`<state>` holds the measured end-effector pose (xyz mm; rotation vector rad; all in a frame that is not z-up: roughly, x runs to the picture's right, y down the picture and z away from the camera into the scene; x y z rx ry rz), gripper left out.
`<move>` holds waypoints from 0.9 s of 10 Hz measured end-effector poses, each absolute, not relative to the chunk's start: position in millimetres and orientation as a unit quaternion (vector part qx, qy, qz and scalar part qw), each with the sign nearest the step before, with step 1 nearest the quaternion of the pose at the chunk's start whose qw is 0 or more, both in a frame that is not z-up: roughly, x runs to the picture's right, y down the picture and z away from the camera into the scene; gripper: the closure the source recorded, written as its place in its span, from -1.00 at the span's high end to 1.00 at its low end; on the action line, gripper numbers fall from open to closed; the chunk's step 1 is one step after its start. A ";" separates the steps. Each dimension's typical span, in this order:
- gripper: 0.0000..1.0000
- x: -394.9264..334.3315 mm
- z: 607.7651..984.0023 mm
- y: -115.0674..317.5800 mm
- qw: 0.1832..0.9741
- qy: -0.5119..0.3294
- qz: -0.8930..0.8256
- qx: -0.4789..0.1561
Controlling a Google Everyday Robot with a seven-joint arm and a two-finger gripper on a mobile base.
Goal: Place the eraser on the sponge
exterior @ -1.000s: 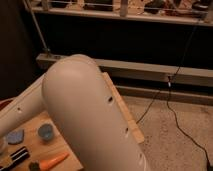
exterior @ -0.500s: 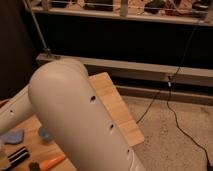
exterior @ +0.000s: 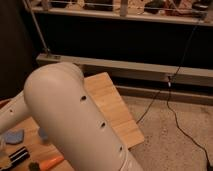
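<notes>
The eraser (exterior: 18,155), a black bar with a pale stripe, lies on the wooden table (exterior: 108,96) near the lower left corner of the camera view. Just above it is the light-blue sponge (exterior: 12,136), flat on the table and apart from the eraser. A big white arm link (exterior: 75,117) fills the foreground and covers much of the table. The gripper does not show; it is somewhere beyond this link or off the frame's edge.
An orange carrot (exterior: 51,162) lies right of the eraser, with a small dark object (exterior: 34,166) at its end. A blue cup (exterior: 42,134) peeks out beside the arm. A black cable (exterior: 172,112) trails over the speckled floor. A metal rail (exterior: 150,72) runs behind the table.
The white arm link has swung left and slightly down across the view, uncovering more of the table's right side. The eraser, sponge and carrot have stayed where they were.
</notes>
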<state>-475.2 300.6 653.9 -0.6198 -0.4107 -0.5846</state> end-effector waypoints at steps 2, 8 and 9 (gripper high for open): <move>0.30 -472.9 659.5 305.6 0.888 -0.198 -0.281 -0.307; 0.30 -464.6 674.7 320.4 0.882 -0.190 -0.284 -0.324; 0.30 -463.1 679.2 323.8 0.881 -0.186 -0.286 -0.327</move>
